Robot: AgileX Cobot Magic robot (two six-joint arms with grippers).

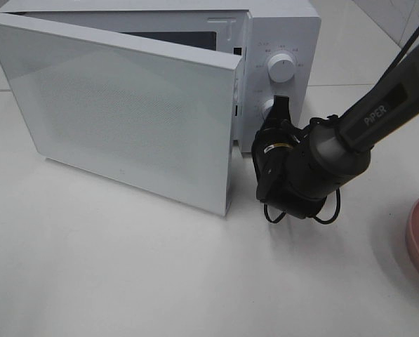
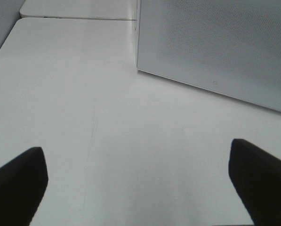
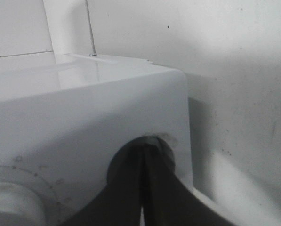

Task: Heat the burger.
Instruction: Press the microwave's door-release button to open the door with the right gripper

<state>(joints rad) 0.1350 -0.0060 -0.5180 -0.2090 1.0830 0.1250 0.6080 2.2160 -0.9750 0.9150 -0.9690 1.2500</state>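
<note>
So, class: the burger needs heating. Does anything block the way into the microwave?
Yes: the door, only part-open, angles across the front of the microwave. The shut right claw sits at the lower knob, beside the opening, not across it. No burger shows in any view.

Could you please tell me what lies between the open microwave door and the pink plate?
In the exterior high view, the right arm and its shut end effector, tips at the microwave's lower knob, above the table.
</note>
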